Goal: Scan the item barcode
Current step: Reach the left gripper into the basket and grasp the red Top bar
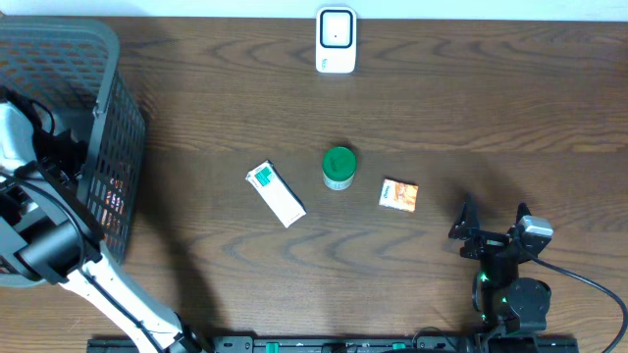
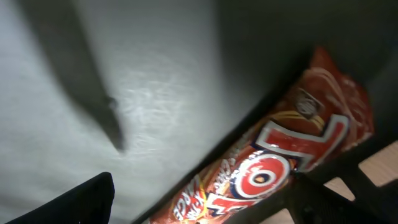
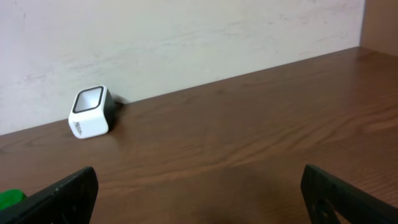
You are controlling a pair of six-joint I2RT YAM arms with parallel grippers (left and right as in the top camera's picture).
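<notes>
My left pincer (image 2: 199,204) stood with its jaws wide apart, down inside the gray basket (image 1: 110,118). Only the dark tips showed at the bottom corners of the left wrist view. Between them lay the red-and-orange snack packet (image 2: 280,168), slanting up toward the basket's lattice wall, its lower end cut off by the frame. It ran close to the right-hand tip, but I could not tell whether it touched. The large print on the packet was readable, but I found no barcode on it. To the left of the packet the basket floor was bare, crossed by a shadow. From overhead the arm and the basket rim hid that pincer.

My right pincer (image 1: 491,231) hovered near the front edge of the surface (image 1: 471,108), jaws fully spread with nothing between them. Bare wood stretched ahead of it. The white scanner (image 1: 336,39) stood at the far edge against the wall, well apart from everything. Mid-surface sat a white-and-green box (image 1: 276,193), a green-lidded jar (image 1: 339,168) and a small orange box (image 1: 399,195), near one another but not touching. In the right wrist view only a green sliver of the jar showed.
</notes>
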